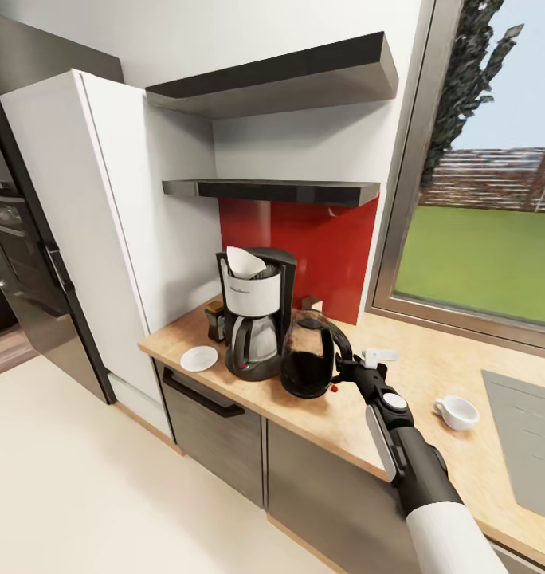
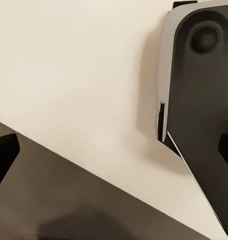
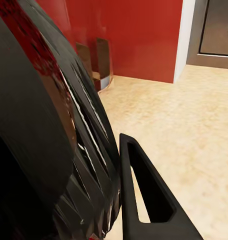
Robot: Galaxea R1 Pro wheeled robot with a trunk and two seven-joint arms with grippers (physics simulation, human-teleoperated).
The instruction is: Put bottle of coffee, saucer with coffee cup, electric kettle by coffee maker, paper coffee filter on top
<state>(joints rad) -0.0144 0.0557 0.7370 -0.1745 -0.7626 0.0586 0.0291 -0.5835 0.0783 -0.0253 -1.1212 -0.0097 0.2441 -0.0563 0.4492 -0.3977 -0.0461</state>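
On the bench (image 1: 420,375) the coffee maker (image 1: 255,313) stands near the left end, a paper coffee filter (image 1: 245,261) resting in its top. The bottle of coffee (image 1: 216,320) sits just beside it on the wall side, and the saucer (image 1: 199,359) lies bare in front of that. The electric kettle (image 1: 311,355) stands upright right of the coffee maker (nearly touching it). The right pincer (image 1: 353,368) reaches in at the kettle's black loop handle, though whether its fingers clamp it cannot be told. The coffee cup (image 1: 456,412) sits well apart to the right, directly on the bench. Above, the thin black kitchen shelf (image 1: 282,190) runs along the red wall panel (image 1: 324,243).
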